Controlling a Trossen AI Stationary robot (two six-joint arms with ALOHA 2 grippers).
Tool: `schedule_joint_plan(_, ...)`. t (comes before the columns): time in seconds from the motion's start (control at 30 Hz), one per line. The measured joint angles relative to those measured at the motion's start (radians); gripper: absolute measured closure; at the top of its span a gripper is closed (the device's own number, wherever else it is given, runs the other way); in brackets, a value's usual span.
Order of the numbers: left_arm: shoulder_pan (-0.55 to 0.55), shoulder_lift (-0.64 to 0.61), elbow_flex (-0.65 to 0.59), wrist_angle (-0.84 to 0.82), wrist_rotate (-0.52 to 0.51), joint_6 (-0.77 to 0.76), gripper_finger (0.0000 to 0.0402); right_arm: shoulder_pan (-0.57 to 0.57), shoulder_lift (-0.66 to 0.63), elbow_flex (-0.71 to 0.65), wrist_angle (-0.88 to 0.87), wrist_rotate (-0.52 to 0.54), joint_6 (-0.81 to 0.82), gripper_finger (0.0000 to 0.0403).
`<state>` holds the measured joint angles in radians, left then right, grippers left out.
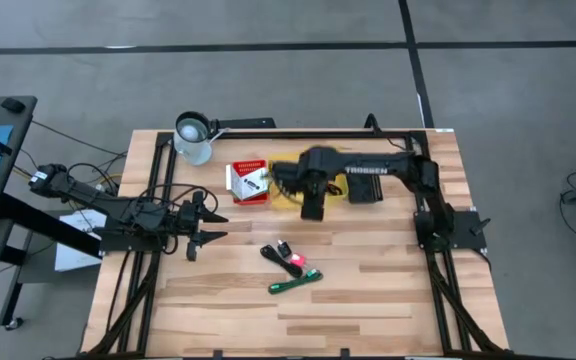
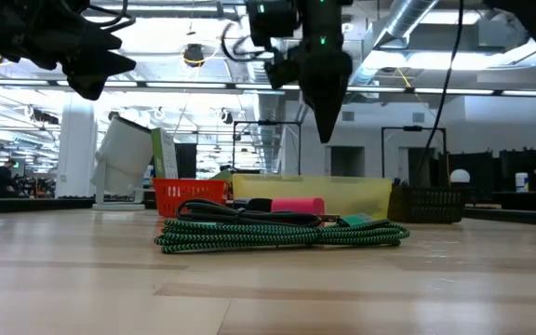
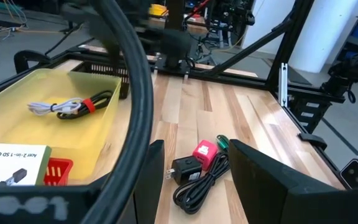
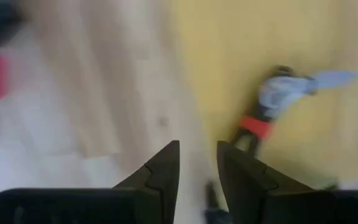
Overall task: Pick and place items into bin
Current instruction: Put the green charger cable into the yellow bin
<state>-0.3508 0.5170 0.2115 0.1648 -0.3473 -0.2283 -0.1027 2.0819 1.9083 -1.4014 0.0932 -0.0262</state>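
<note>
On the table lie a black cord with a plug (image 1: 276, 250) (image 3: 194, 180), a pink piece (image 1: 296, 263) (image 3: 204, 152) (image 2: 296, 205) and a green-black braided cord (image 1: 296, 284) (image 2: 277, 234). A yellow bin (image 1: 284, 200) (image 3: 104, 118) holds a grey-black cable with a red tie (image 3: 67, 107) (image 4: 272, 99). My right gripper (image 1: 312, 208) (image 2: 324, 121) (image 4: 197, 152) hangs over the bin's near edge, pointing down, empty, its fingers a narrow gap apart. My left gripper (image 1: 206, 225) (image 3: 194, 155) is part open, left of the loose items, holding nothing.
A red basket (image 1: 251, 195) (image 3: 58, 171) with a white packet (image 1: 248, 178) (image 3: 11, 163) stands left of the yellow bin. A clear measuring cup (image 1: 194, 137) sits at the far left. A black basket (image 2: 426, 203) stands right of the bin. Bare wood stretches toward the near edge.
</note>
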Motion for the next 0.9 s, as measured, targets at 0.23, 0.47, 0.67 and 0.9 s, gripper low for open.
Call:
schedule_joint_plan(0.23, 0.0, 0.0, 0.0, -0.002, 0.0, 0.001, 0.0232, 0.178, 0.0, 0.0, 0.066, -0.002, 0.001, 0.03)
schedule_joint_plan(0.47, 0.0, 0.0, 0.0, -0.002, 0.0, 0.001, 0.0232, 0.311, 0.0, -0.013, 0.195, 0.0, 0.002, 0.03)
schedule_joint_plan(0.67, 0.0, 0.0, 0.0, -0.002, 0.0, 0.0, 0.0232, 0.37, 0.0, -0.102, 0.252, 0.001, 0.064, 0.03)
schedule_joint_plan(0.9, 0.0, 0.0, 0.0, -0.002, 0.0, 0.0, 0.0232, 0.411, 0.001, -0.225, 0.349, -0.01, 0.113, 0.03)
